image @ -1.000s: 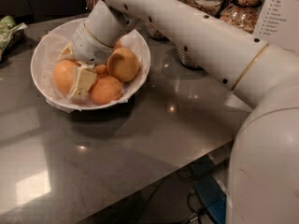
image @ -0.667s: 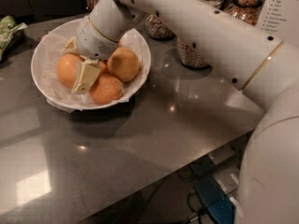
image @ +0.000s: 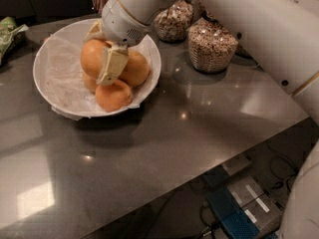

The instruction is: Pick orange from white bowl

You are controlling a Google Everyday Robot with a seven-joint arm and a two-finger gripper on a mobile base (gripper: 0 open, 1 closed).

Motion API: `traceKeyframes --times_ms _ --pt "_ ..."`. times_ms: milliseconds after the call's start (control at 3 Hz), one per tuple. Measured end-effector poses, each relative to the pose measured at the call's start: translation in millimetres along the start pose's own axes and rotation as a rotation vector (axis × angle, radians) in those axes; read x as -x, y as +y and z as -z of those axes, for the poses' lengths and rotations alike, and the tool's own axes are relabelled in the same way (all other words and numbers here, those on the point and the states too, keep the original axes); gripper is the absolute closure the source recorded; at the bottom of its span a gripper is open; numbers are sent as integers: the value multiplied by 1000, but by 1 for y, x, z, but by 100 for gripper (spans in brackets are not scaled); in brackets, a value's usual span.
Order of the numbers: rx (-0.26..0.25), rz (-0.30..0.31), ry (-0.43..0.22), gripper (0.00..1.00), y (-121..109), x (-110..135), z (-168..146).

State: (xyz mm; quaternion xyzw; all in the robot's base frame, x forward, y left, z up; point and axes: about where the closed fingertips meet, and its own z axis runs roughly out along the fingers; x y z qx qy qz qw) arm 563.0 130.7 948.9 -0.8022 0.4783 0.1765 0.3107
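Counter: one is recorded.
White bowl: one is counted, toward the far left corner, with one paper lining.
Oranges: four are counted in the bowl, namely the orange, a second orange, a third orange and a smaller orange, largely hidden.
Glass jars of grain: two are listed along the far edge, near jar and far jar.
Green packet: one, at the left edge.
Gripper: one, placed over the bowl among the oranges.

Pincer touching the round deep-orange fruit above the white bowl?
Touching. Camera view: the pincer is over the wide white bowl; its cream finger lies flat on the round deep-orange fruit, no gap.
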Motion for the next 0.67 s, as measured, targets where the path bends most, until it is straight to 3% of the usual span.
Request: traceKeyframes --times_ms 333,667 --pt "-32 21 14 100 -5 1 34" --pt "-32 21 14 100 -5 1 34"
